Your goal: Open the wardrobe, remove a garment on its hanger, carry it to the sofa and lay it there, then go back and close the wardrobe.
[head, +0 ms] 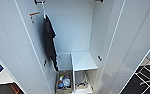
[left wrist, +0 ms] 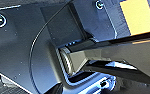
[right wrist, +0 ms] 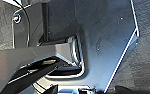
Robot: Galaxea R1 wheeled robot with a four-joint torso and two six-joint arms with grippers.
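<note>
1. Wardrobe doors stand swung wide to either side in my head view, so I judge the opening step done and the closing step still left.
2. Inside it, a black shirt hangs against the left wall from a hanger hooked near the top edge of the cabinet; that is not the garment I am after.
3. I see no white T-shirt and no second hanger on what shows of the interior, so I judge the garment is either already taken out or hidden from me; I cannot tell which from here.
4. A white shelf sits at the lower right of the interior, meeting the back wall and the right wall.
5. Below the shelf line, at the wardrobe floor, a woven basket holds small bottles and jars toward the left, with an open cubby beside it on the right.
6. Dark flooring shows past the outer edge of each door, with some furniture on the right that I cannot identify.
7. Both wrist views give me robot hardware close up, and both grippers are fully open, with neither having hold of anything.
</note>
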